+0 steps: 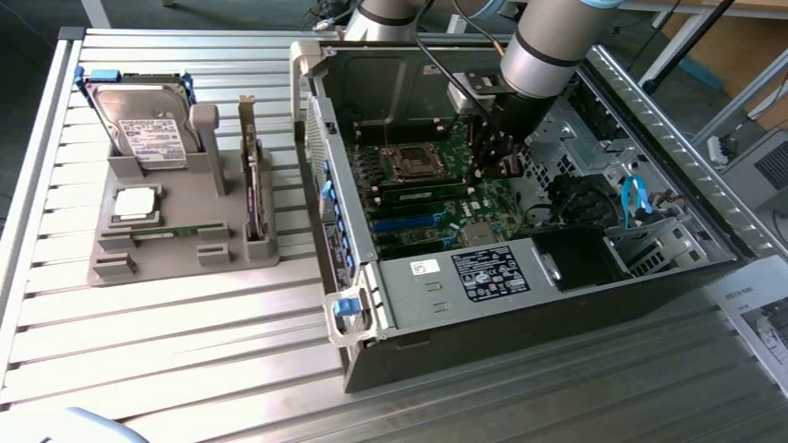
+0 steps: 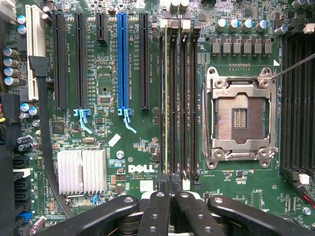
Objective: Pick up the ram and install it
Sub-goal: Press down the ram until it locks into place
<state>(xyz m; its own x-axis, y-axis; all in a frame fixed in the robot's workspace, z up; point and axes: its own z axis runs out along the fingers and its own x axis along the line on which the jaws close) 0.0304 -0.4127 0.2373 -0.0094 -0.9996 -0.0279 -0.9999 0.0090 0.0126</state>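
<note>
Pincer point(image 2: 170, 191) is sitting closed, tips pressed together, down inside the open PC case point(image 1: 542, 323) over the mobo point(image 2: 147, 142). Tips are meeting right at one end of the ram point(image 2: 167, 98). The ram is standing on edge in the DIMM slot of its bank that's furthest from the CPU socket point(image 2: 239, 118), w/ the other slots point(image 2: 183, 98) lying betw. it and the socket. Ram's long axis is running straight away from the tips, along the slot. In the exterior view that's toward the exterior view's left, w/ the pincer at the stick's right end. The tips aren't pinching that end; can't tell whether they're bearing on its top edge. Stick looks placed in the slot, but how deep it's sitting isn't readable.
</note>
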